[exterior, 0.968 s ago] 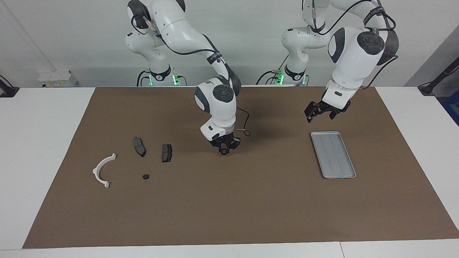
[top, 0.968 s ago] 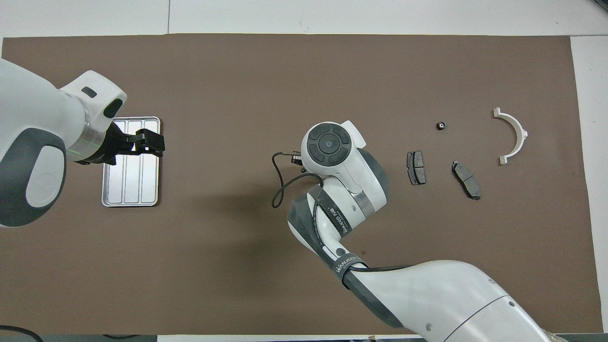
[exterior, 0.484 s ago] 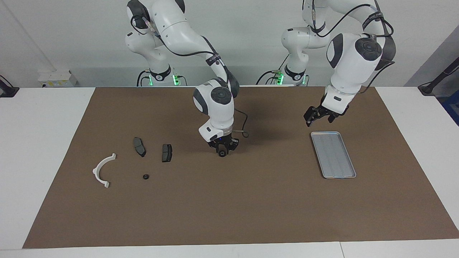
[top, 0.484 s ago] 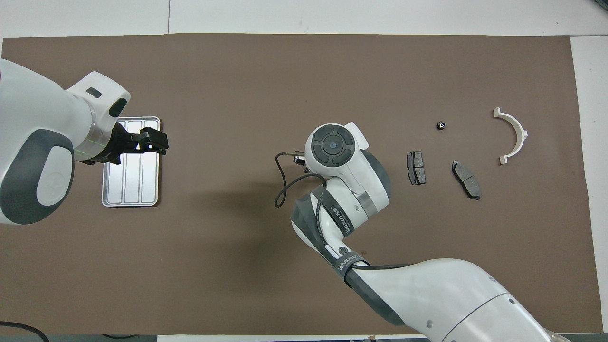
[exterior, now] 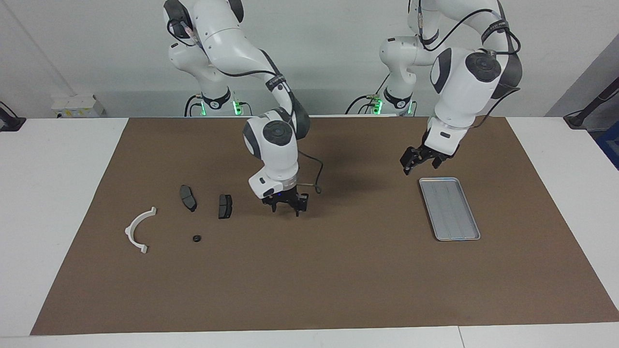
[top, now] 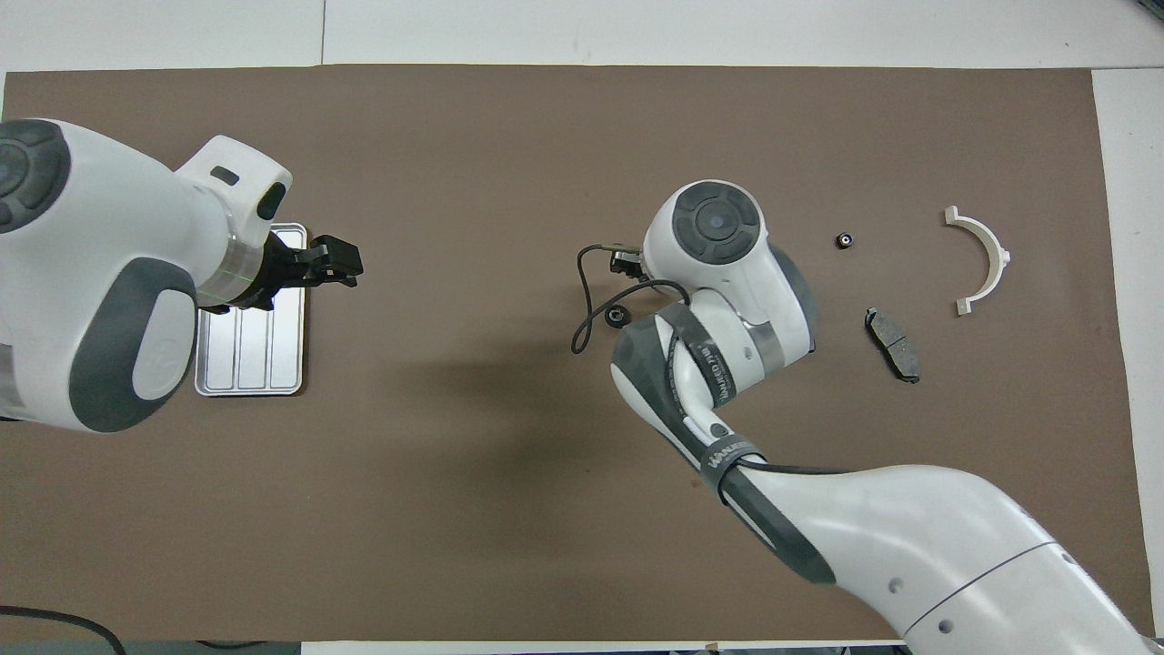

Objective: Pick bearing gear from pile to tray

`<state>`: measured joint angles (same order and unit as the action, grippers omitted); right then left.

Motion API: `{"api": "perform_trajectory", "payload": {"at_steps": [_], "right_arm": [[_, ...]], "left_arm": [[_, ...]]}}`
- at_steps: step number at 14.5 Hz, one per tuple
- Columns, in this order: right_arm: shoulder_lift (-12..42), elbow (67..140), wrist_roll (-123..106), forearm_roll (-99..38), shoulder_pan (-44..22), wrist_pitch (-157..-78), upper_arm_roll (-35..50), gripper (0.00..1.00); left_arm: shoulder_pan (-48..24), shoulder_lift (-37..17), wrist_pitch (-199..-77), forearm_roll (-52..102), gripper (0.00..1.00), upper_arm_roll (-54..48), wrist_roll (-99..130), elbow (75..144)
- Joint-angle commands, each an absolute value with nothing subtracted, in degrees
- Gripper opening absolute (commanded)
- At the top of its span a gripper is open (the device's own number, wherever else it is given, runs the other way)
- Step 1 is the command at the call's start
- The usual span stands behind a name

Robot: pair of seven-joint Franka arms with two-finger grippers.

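The pile lies toward the right arm's end: a white arc bracket (exterior: 138, 229) (top: 982, 259), two dark brake pads (exterior: 187, 197) (exterior: 225, 206) and a tiny black round piece (exterior: 197, 238) (top: 845, 240). One pad (top: 893, 343) shows in the overhead view; the right arm hides the other. A small black ring, the bearing gear (top: 616, 317), lies on the mat mid-table. My right gripper (exterior: 285, 209) hangs open and empty low over the mat beside it. The silver tray (exterior: 449, 208) (top: 264, 355) is empty. My left gripper (exterior: 420, 164) (top: 344, 264) is open, over the mat by the tray's corner.
A brown mat (exterior: 338, 280) covers most of the white table. The right gripper's cable (top: 587, 314) loops over the mat next to the ring. The right arm's wrist (top: 718, 236) hides its gripper in the overhead view.
My right gripper let go of the black ring onto the mat mid-table and moved toward the pile. My left gripper moved off the tray toward the middle of the table.
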<state>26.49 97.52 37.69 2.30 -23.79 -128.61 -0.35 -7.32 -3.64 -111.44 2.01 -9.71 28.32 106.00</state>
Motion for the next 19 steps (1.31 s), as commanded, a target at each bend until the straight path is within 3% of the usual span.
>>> {"api": "perform_trajectory", "payload": {"at_steps": [1, 4, 10, 14, 17, 19], "right_arm": [[25.2, 97.1, 25.5, 2.3, -16.4, -127.0, 0.4, 0.8], [25.2, 97.4, 11.7, 2.3, -9.2, -127.0, 0.4, 0.8], [25.2, 99.9, -0.4, 2.2, -4.2, -128.4, 0.4, 0.79], [25.4, 103.4, -2.6, 2.2, -3.2, -133.0, 0.4, 0.79], [26.1, 103.5, -4.4, 2.2, -2.4, -133.6, 0.4, 0.79], [26.6, 104.4, -5.7, 2.2, -1.5, -135.4, 0.4, 0.79]], "left_arm": [[-10.7, -5.0, -115.0, 2.5, 1.0, -9.1, 33.1, 106.4], [-14.7, -9.7, -115.2, 2.5, 1.0, -9.0, 39.5, 101.0], [-28.8, -35.1, -112.8, -2.5, 1.0, -7.7, 60.3, 73.6], [-34.3, -39.9, -114.7, -3.2, 1.0, -5.7, 60.6, 73.6], [-34.9, -39.6, -114.8, -2.6, 1.0, -5.3, 60.9, 74.6], [-36.8, -39.1, -119.0, -2.5, 1.0, -5.3, 64.9, 78.8]]}}
